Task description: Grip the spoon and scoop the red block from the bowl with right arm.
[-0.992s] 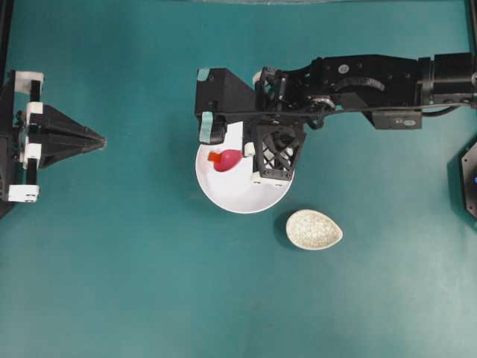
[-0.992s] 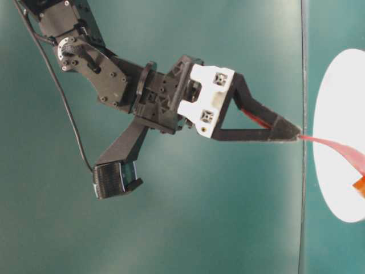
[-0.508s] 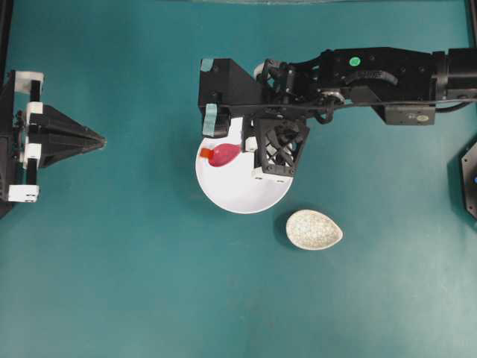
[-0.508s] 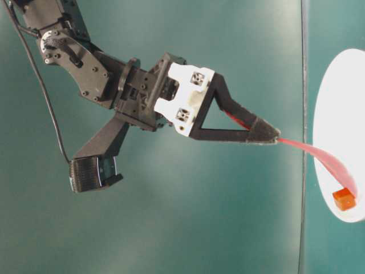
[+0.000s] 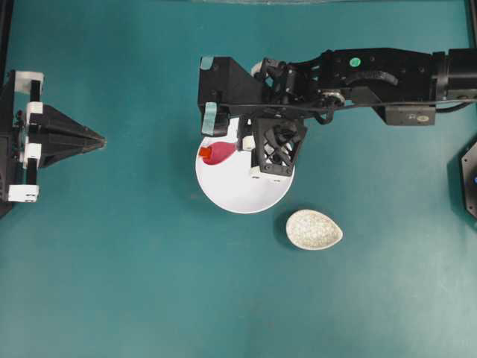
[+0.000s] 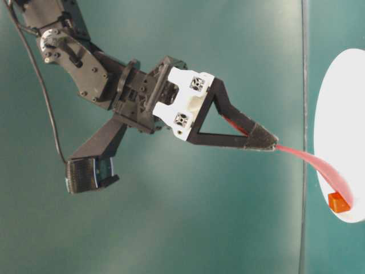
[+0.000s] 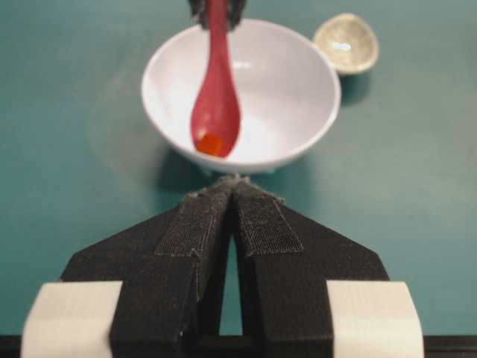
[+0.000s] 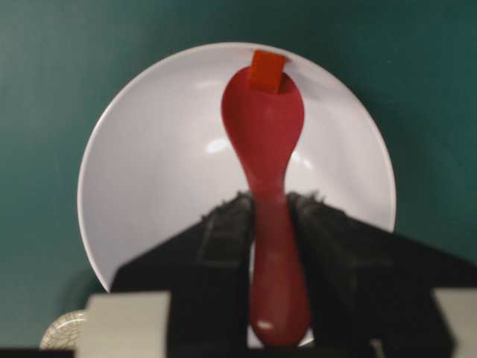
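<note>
The red block (image 8: 267,71) sits at the very tip of the spoon (image 8: 262,142), right on the front lip of the scoop and against the far inner wall of the bowl (image 8: 149,186). In the table-level view the cube appears just under or at the tip of the scoop, so I cannot tell whether it rests in the scoop or is only pushed against the bowl wall. The spoon's handle is clamped between the fingers of the right hand (image 8: 270,224), which grasps it firmly, scoop pointing away from the wrist and tilted down into the bowl. The bowl stands near the middle of the worktop (image 5: 112,283), and a small speckled dish (image 5: 314,229) lies just beside it, toward the near right. The left hand (image 7: 233,216) is clenched on nothing, parked at the worktop's left edge, pointing at the bowl.

Judging from this, the grip on the spoon is done and the scoop is under way; what seems left is getting the block fully into the scoop and lifting it clear of the bowl.
</note>
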Tool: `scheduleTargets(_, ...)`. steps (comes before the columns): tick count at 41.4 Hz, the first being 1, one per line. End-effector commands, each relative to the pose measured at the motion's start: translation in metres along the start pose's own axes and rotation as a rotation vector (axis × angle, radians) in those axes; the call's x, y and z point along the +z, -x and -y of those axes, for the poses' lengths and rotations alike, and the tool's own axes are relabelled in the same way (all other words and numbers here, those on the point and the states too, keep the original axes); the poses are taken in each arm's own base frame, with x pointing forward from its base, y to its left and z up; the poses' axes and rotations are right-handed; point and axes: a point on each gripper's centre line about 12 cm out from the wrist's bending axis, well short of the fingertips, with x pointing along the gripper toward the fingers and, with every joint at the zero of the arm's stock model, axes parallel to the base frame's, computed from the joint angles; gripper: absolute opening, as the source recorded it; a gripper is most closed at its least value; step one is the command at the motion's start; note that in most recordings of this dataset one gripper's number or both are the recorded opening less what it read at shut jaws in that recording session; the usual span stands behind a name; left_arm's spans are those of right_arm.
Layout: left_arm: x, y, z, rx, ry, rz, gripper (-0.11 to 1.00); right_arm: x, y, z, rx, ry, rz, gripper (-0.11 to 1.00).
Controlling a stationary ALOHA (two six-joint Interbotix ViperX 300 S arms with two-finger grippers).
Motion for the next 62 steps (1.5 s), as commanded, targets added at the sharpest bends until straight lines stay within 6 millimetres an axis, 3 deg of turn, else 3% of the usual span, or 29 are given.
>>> scheduleTargets(1, 0.006, 0.0, -0.001, 0.003, -0.002, 0.017, 0.0, 0.009, 0.019, -0.003, -0.001, 0.007, 0.065, 0.24)
scheduleTargets(32, 0.006, 0.0, -0.001, 0.003, -0.002, 0.018, 0.0, -0.014, 0.024, -0.005, -0.013, -0.001, 0.164, 0.24)
scheduleTargets(62, 0.006, 0.0, -0.001, 0.003, -0.002, 0.018, 0.0, -0.027, 0.011, -0.01, -0.017, 0.006, 0.22, 0.24)
